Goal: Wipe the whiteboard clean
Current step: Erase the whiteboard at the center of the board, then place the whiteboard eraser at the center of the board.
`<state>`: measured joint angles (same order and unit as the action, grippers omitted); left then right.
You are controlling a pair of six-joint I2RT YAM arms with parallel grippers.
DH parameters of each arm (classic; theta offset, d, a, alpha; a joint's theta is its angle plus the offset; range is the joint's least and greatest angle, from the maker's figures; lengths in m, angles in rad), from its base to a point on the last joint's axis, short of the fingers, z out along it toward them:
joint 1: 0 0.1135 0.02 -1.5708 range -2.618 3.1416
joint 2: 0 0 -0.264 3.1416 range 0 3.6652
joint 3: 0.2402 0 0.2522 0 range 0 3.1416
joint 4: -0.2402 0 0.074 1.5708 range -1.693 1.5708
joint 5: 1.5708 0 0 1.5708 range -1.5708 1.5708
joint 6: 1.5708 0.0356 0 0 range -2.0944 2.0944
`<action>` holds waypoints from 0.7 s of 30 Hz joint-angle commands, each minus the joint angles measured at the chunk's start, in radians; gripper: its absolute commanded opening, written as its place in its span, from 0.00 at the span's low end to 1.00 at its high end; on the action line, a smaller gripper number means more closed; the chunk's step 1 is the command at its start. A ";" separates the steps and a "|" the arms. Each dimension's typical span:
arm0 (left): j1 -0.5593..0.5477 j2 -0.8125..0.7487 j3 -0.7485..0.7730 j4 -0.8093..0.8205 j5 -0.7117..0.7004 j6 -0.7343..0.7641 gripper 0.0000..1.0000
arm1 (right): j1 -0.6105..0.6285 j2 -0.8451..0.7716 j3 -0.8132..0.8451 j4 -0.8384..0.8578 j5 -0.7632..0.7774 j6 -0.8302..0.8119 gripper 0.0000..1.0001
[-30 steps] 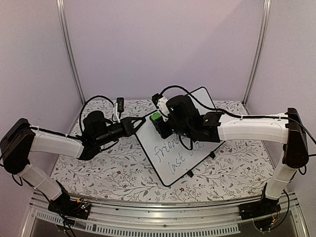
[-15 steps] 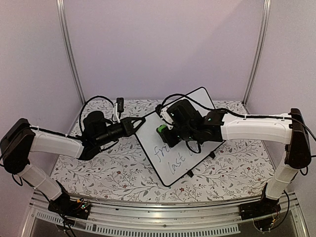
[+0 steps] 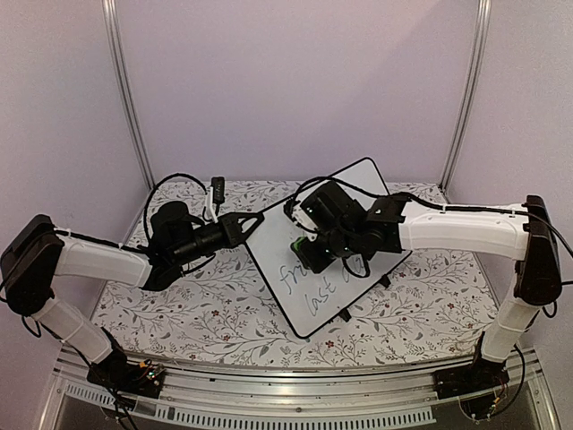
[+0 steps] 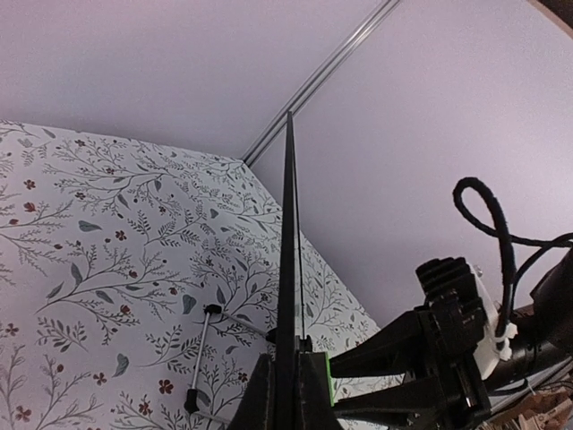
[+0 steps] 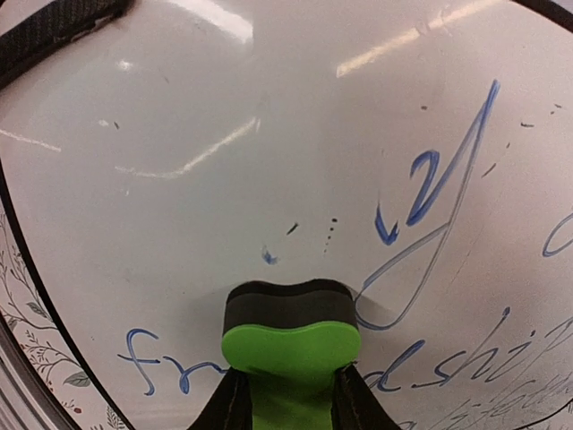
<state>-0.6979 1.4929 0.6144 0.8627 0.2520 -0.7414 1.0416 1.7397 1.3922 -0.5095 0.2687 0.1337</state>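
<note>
On the left side of the flowered table (image 3: 197,305), the left arm (image 3: 98,260) reaches in toward the middle. The left gripper (image 3: 253,220) meets the left edge of the whiteboard (image 3: 365,184). From the left wrist, the board (image 4: 288,251) shows edge-on as a thin dark line. It runs up from between the two fingers (image 4: 260,399) of the left gripper (image 4: 286,381), which are pressed in on either side of the rim, pinching it.

The board fills the middle of the table and is turned askew, with one rounded corner toward the back wall and another toward the near edge. From above I cannot tell whether it lies flat or is tipped up. Its far half is wiped white. Blue handwriting (image 3: 313,291) remains on the near half, and two small black feet (image 3: 385,282) stick out under its right edge.

Over the board's middle, the right gripper (image 3: 302,246) holds a green eraser (image 3: 298,244). From the right wrist, the fingers (image 5: 231,403) of the right gripper (image 5: 291,399) are clamped on the green block (image 5: 291,345). The eraser's dark pad is against the white surface (image 5: 179,107), right at the start of a blue written line (image 5: 430,376). Fainter blue strokes and specks lie above.

On the far right, the white right arm (image 3: 457,235) stretches back to its base.
</note>
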 commanded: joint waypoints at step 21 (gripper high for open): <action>-0.028 0.022 -0.005 0.037 0.093 0.063 0.00 | 0.019 0.122 0.114 -0.223 0.076 0.000 0.28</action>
<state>-0.6964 1.4952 0.6128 0.8608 0.2451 -0.7494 1.0485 1.8221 1.5528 -0.6399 0.3397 0.1154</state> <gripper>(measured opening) 0.042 0.281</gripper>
